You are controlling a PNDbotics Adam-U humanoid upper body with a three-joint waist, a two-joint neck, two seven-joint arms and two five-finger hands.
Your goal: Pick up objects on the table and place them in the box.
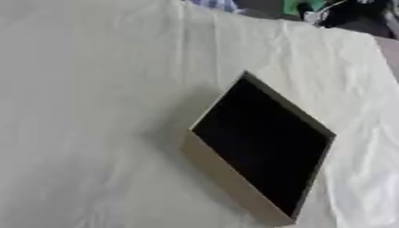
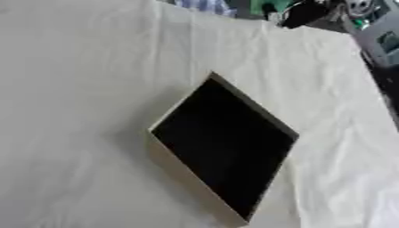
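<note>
A shallow box [image 1: 226, 178] with tan cardboard walls and a dark inside stands on the white cloth-covered table [image 1: 93, 111], turned like a diamond, right of the middle. Its inside looks black and I see nothing in it. No loose object shows on the cloth around it. Neither of my hands shows in either eye view.
The cloth lies wrinkled, with folds at the right [image 1: 366, 178]. Along the far edge of the table are a blue checked cloth [image 2: 204, 5], something green [image 2: 273, 6] and dark gear [image 2: 311, 13]. The picture is tilted, the table running askew.
</note>
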